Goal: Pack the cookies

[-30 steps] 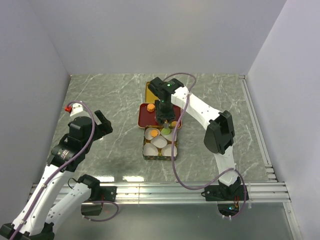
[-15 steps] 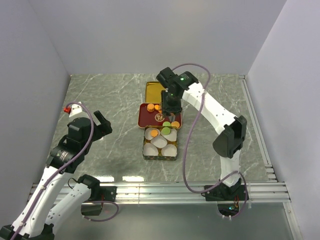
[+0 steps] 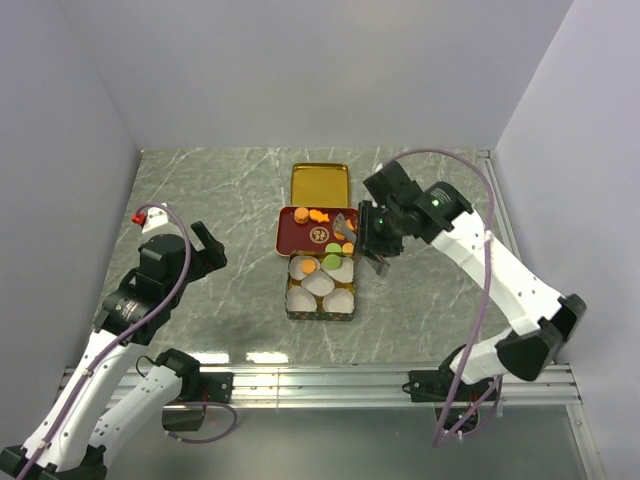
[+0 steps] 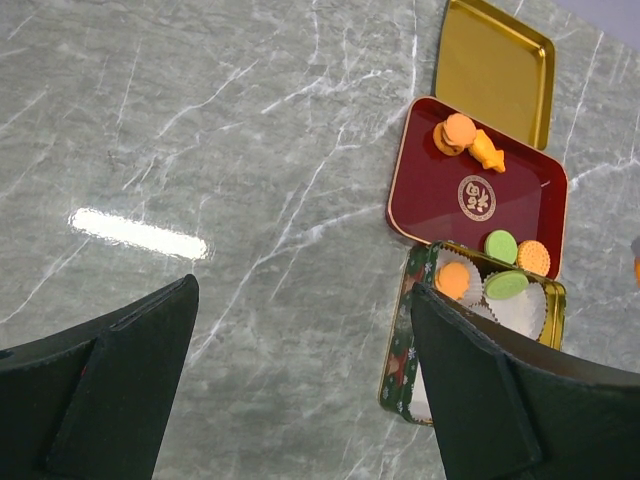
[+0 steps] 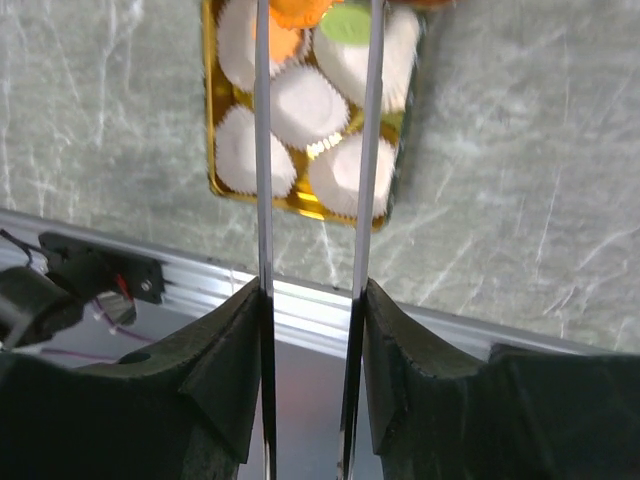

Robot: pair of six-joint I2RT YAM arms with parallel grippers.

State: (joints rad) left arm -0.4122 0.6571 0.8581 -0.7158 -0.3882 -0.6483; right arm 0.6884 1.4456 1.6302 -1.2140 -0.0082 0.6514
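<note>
The packing is looking partly done. An orange cookie (image 4: 452,280) and a green cookie (image 4: 507,285) are already sitting in the paper cups (image 5: 300,100) at the far end of the tin (image 4: 398,365). The nearer cups are showing white and bare. The rest of the cookies (image 4: 460,132) are waiting on the red tray (image 4: 430,225), which is lying just beyond the tin on the bench (image 4: 200,120). Two orange rounds are overlapping at its far left corner, with the fish-shaped cookie (image 4: 487,152) touching them. A green round and an orange round are lying at its near right edge, just beside the tin. The gold tray (image 4: 495,70) farther back is holding nothing.

The right claw (image 3: 378,252) is hovering just right of where tray and tin meet, so I judge it to be between fetching a cookie and dropping it. Two thin metal blades (image 5: 263,150) are running out from between its black fingers with a clear gap between them. Their tips are passing out of the wrist view, so I cannot tell whether a cookie is pinched there. The left claw (image 3: 207,246) is hanging well to the left over bare bench, spread wide and carrying nothing.

If the blades are carrying a cookie, the next move is calling for centring them over an unfilled cup before letting go. If not, they need lowering astride one round on the tray without nudging its neighbour.
</note>
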